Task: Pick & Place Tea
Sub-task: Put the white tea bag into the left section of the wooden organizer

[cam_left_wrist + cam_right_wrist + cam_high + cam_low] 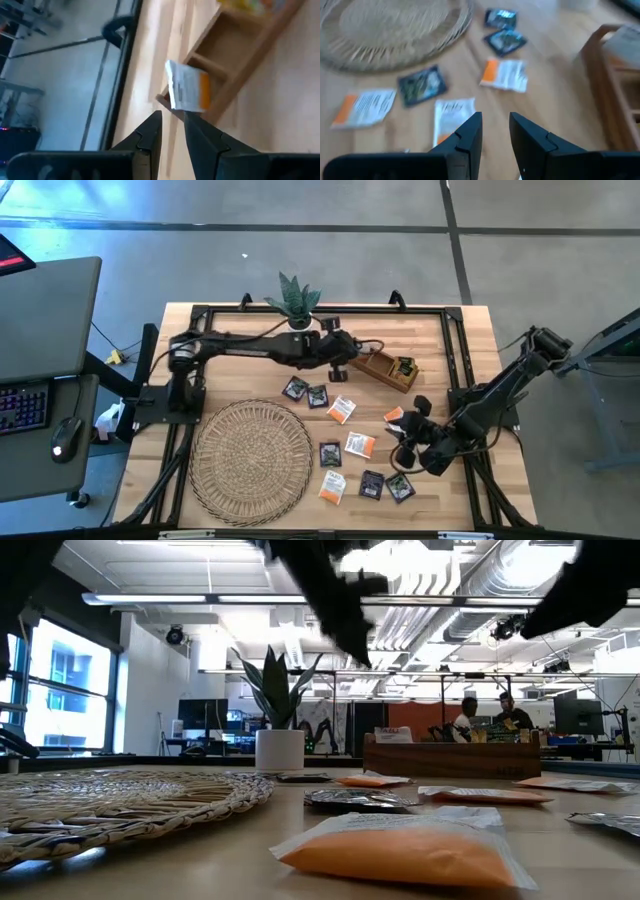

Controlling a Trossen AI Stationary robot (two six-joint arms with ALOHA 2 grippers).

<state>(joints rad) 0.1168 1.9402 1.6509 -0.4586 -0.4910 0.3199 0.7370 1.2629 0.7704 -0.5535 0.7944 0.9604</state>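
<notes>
The left gripper (172,125) is held over the brown wooden divided tray (385,370) near the tabletop's far edge. Its fingers are slightly parted, and an orange-and-white square tea sachet (187,90) is seen just beyond the tips, tilted against the tray's end wall; whether it is still pinched cannot be told.

The right gripper (495,130) hangs above the loose sachets toward the tabletop's near right corner, fingers spread a little and nothing between them. About nine flat sachets, orange-and-white (359,444) and dark (330,453), are scattered between the big round woven mat (250,463) and the right edge. A small potted plant (296,300) stands at the far edge.

The tilted sachet is judged likely to be caught on the tray wall and slid outside the compartment if let go there. The thin, flat sachets on the wood could also be pushed aside rather than gripped.
</notes>
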